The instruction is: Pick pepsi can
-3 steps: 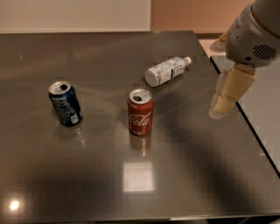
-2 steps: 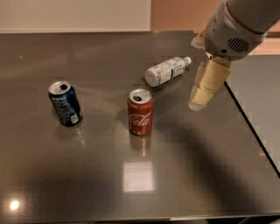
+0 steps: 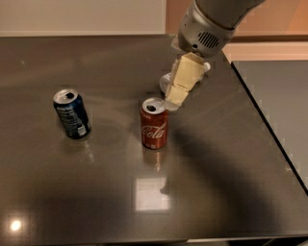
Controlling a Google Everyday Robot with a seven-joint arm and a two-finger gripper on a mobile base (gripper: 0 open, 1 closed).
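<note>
Possibly office or lab: dark glossy table (image 3: pixel 226 192), plain wall (image 3: pixel 82 14); gripper (image 3: pixel 174 103) just above red can (image 3: pixel 154 129).

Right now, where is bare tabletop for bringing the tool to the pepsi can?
Bare: the strip between the pepsi can and the red can, the near table in front of both, and the far-left area behind the pepsi can. Crowded: the tool hangs by the red can's top rim, with the bottle just behind it.

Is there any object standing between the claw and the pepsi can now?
Yes. The claw hangs just above and to the right of the red Coca-Cola can. That can stands upright between the claw and the pepsi can, which is farther left.
</note>
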